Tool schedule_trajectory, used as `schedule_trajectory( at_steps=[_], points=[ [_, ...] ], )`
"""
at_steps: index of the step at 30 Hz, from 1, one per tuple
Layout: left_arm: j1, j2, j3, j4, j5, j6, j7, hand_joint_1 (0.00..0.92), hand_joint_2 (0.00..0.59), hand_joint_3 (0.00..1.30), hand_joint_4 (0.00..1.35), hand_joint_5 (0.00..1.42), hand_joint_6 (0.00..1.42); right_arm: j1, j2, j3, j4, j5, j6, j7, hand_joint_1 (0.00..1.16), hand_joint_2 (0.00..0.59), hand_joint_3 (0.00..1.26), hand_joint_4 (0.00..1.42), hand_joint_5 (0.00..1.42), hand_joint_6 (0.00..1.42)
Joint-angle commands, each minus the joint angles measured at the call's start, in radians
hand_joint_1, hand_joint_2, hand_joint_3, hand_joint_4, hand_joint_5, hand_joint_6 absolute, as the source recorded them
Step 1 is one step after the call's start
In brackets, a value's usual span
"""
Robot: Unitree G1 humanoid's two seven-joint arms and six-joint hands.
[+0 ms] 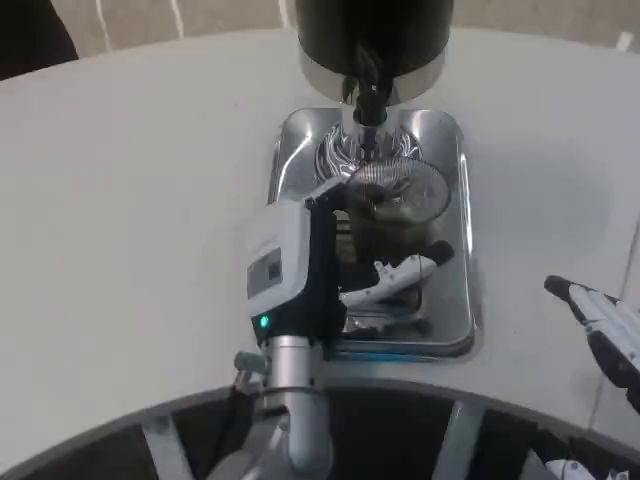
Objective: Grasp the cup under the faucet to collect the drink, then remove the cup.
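Head view: upright cup (400, 205), left hand (345, 270) closing on it.

There was one cup (397, 205), clear and holding dark drink, under one faucet (368, 92) of one dispenser (372, 35). One shiny metal tray (455, 240) sat on one white table (130, 230). Two hands were there: the left hand (345, 265) and the right hand (605, 325) (seemingly only partly in frame).

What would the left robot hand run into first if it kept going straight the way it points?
Probably the black drink dispenser: the left robot hand is closing on the clear plastic cup, pointing that way; depth is unclear.
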Motion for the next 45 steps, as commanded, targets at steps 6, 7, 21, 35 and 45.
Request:
schedule_trajectory(
  at_steps=[6,7,21,35,45],
  points=[
    [0.022,-0.047,0.029,0.031,-0.045,-0.071,0.012,0.625,0.058,1.06,1.22,1.42,1.42,-0.001,0.003,0.006,-0.012,-0.019,0.025,0.022,0.65,0.397,0.0,0.0,0.0,0.0],
    [0.024,-0.045,0.03,0.027,-0.043,-0.072,0.013,0.626,0.058,1.06,1.22,1.42,1.42,0.0,0.004,0.007,-0.011,-0.019,0.024,0.02,0.65,0.397,0.0,0.0,0.0,0.0],
    [0.136,0.044,0.003,-0.153,0.022,-0.056,0.009,0.665,0.061,1.09,1.23,1.42,1.42,-0.009,-0.002,0.034,0.026,0.007,-0.009,0.009,0.63,0.391,0.0,0.0,0.0,0.0],
    [0.298,0.119,0.007,-0.41,0.065,0.0,-0.041,0.676,0.064,1.11,1.23,1.42,1.42,-0.018,0.009,0.05,0.045,0.006,-0.053,-0.015,0.63,0.395,0.0,0.0,0.0,0.0],
    [0.399,0.141,0.043,-0.602,0.056,0.018,-0.084,0.683,0.074,1.11,1.23,1.42,1.42,0.003,0.006,0.024,0.047,-0.059,-0.105,-0.064,0.63,0.397,0.0,0.0,0.0,0.0]
  ],
)
